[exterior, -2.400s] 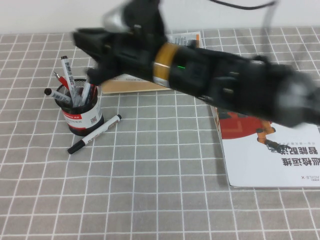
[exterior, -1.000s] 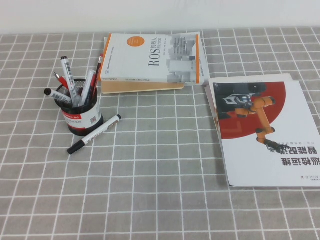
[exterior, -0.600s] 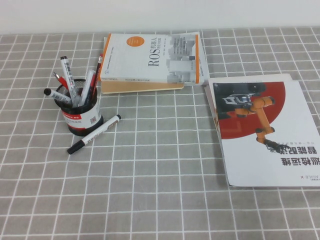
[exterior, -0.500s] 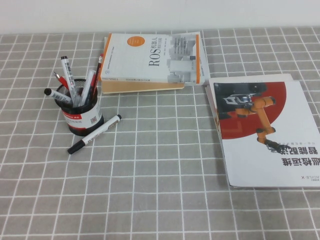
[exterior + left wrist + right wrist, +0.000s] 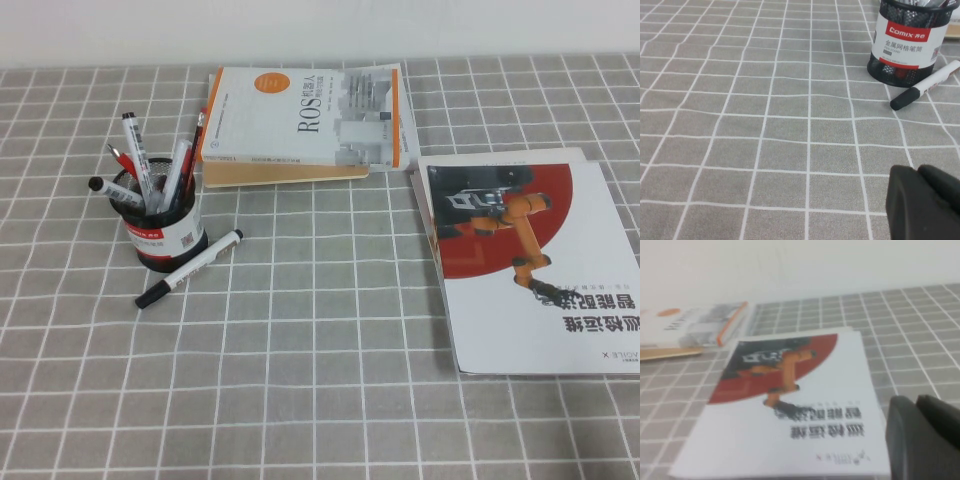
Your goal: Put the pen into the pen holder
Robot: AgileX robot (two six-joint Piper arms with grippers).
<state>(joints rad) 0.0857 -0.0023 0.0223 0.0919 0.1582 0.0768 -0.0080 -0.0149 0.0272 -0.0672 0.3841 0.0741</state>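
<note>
Pen [image 5: 189, 268] lies diagonal beside holder [image 5: 164, 236], nearer left claw [image 5: 925, 200], state unclear; right claw [image 5: 922, 437] closed, moving, booklet [image 5: 790, 410] ahead.

Little of the robot shows. The left gripper [image 5: 926, 202] appears only in its own wrist view, at the frame's corner, as two rounded matte black lobes pressed side by side with a thin seam between them. The right gripper [image 5: 922, 437], in its wrist view, looks the same: smooth black rounded shapes, no markings, screws or cables visible.
</note>
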